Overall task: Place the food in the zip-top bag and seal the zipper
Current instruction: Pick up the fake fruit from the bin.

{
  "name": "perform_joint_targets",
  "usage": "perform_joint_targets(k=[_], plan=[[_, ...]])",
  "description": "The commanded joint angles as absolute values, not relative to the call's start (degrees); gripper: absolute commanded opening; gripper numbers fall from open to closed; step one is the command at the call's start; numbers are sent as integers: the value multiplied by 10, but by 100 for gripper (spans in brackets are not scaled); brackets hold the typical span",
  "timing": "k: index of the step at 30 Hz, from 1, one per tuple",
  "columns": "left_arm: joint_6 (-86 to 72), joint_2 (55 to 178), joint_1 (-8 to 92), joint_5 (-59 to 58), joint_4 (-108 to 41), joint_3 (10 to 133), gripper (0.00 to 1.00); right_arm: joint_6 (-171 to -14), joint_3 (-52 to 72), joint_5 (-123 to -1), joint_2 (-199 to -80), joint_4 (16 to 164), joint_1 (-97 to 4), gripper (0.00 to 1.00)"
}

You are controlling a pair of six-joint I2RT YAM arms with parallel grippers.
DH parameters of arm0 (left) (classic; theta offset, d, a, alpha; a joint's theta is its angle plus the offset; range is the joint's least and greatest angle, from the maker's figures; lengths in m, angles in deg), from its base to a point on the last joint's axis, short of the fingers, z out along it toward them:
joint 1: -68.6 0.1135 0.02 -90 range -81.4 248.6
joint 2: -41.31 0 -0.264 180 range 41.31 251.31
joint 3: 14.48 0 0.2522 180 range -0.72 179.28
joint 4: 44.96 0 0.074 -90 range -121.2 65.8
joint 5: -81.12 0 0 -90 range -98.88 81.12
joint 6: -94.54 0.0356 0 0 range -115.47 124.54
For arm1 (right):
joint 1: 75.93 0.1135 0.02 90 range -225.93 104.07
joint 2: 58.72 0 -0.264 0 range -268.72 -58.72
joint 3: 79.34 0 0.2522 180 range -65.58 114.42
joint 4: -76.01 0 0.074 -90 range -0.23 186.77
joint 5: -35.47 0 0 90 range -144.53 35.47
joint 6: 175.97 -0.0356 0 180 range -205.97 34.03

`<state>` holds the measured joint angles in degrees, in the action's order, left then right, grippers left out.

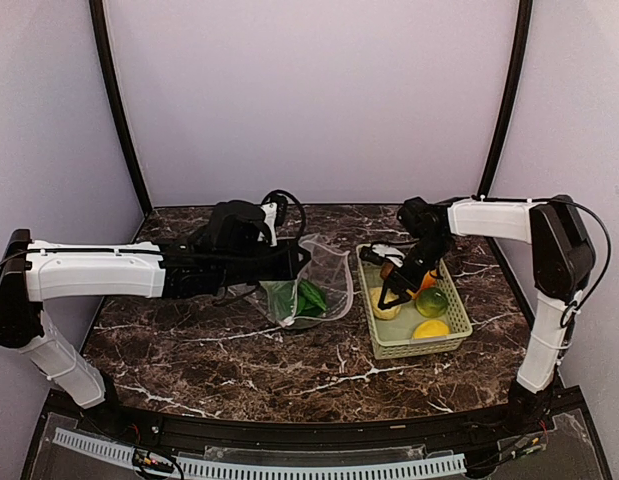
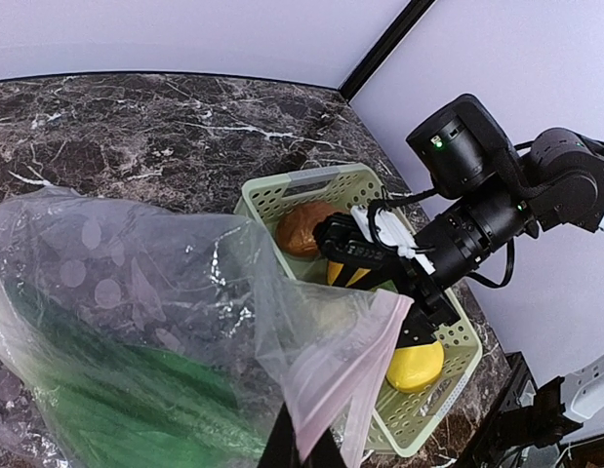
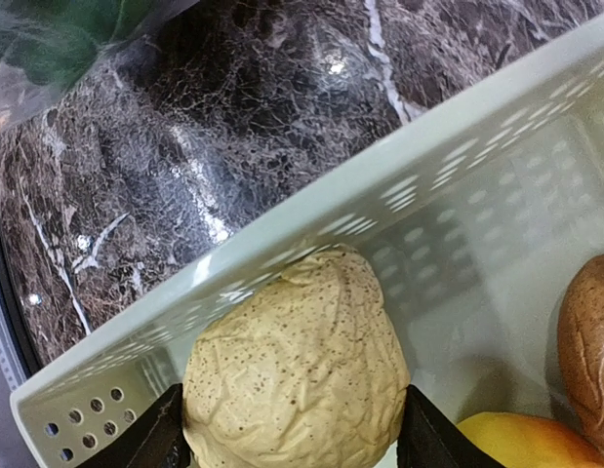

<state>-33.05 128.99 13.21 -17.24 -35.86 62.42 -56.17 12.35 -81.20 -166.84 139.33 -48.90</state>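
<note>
Currently, on the dark marble worktop [image 1: 189,350], the left pincer [image 2: 302,447] is pressed together on the mouth edge of the zip-top bag [image 2: 136,283], holding that edge up, with a long green vegetable [image 2: 106,405] lying inside. Just beside the bag, the right pincer [image 3: 292,444] reaches into the light green basket [image 3: 458,166], its fingers [image 3: 155,439] set against either side of the tan bumpy lump [image 3: 297,361], which sits by the basket wall facing the bag. A lime [image 1: 431,300] and a lemon [image 1: 430,328] lie in the basket too.

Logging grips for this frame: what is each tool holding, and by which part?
The left tool pinches the zip-top bag by its mouth edge. The right tool straddles the tan lump in the basket; firm grip cannot be told.
</note>
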Motion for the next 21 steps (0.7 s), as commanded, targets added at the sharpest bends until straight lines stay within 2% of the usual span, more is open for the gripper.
perform_joint_targets(k=[1,3,8,13,21], plan=[[-333,1269,135,-160,-361,613,1,-556,125,-828,-1671,1391,-485,61],[-336,1268,135,-153,-366,607,1,-551,112,-831,-1656,1391,-486,53],[-354,1276,135,-146,-398,593,1,-549,77,-798,-1550,1408,-489,52],[-362,1294,133,-146,-426,595,1,-564,86,-855,-1428,1423,-486,53],[-319,1332,134,-167,-443,619,1,-579,152,-954,-1410,1427,-430,53]])
